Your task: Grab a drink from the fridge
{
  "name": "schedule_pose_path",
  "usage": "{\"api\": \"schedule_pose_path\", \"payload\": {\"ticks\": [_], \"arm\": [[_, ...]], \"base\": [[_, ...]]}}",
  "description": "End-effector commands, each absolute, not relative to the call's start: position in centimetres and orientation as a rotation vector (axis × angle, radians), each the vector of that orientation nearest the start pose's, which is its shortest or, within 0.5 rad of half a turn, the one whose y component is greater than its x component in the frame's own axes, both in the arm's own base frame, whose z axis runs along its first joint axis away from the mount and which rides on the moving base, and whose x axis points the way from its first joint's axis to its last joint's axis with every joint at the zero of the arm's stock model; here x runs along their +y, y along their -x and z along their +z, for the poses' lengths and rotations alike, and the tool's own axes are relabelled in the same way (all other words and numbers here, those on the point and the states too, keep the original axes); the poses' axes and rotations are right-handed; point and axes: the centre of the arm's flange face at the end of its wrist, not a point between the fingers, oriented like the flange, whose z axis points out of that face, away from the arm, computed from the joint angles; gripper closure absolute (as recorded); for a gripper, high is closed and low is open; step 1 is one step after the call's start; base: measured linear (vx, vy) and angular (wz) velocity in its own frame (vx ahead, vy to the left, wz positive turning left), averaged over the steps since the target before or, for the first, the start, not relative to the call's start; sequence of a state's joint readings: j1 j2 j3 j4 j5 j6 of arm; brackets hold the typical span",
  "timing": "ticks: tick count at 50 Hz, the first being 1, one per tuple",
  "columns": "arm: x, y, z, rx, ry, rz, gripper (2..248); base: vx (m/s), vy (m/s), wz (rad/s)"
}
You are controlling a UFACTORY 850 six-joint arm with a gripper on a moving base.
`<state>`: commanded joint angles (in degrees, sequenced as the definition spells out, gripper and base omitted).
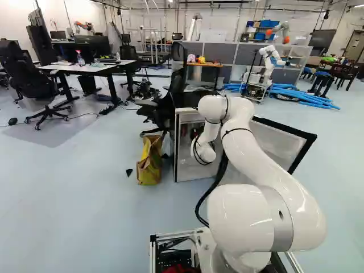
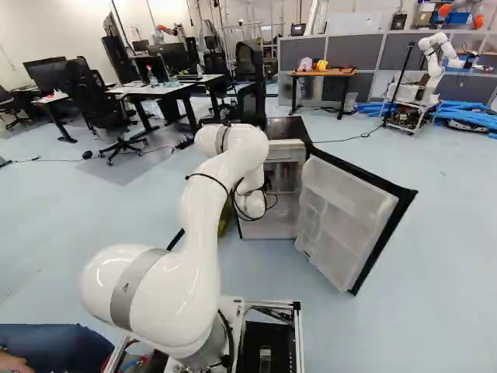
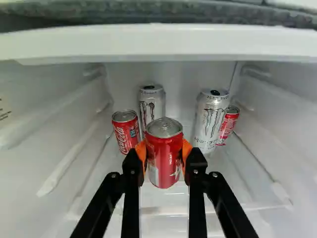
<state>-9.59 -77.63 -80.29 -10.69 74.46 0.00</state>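
Lettering marks red cans (image 3: 165, 153), silver cans (image 3: 209, 124) and the fridge wall (image 3: 29, 126).

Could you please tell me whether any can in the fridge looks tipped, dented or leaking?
Nothing stands out: behind the hand, two tall silver cans and two small red cans stand upright; the held red can shows no dent or leak.

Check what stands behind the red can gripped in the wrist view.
A tall silver can, its lower part covered by the red can, and beyond that the fridge's back wall. Anything low directly behind the red can is hidden.
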Motion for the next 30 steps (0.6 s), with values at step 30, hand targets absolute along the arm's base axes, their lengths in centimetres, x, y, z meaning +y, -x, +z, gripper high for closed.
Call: {"api": "schedule_pose_path", "payload": {"ticks": [30], "arm": [[-7.9, -57.6, 6.9, -0.025, 2.508, -1.863, 158]], "base": [[0.0, 0.0, 0.0]]}}
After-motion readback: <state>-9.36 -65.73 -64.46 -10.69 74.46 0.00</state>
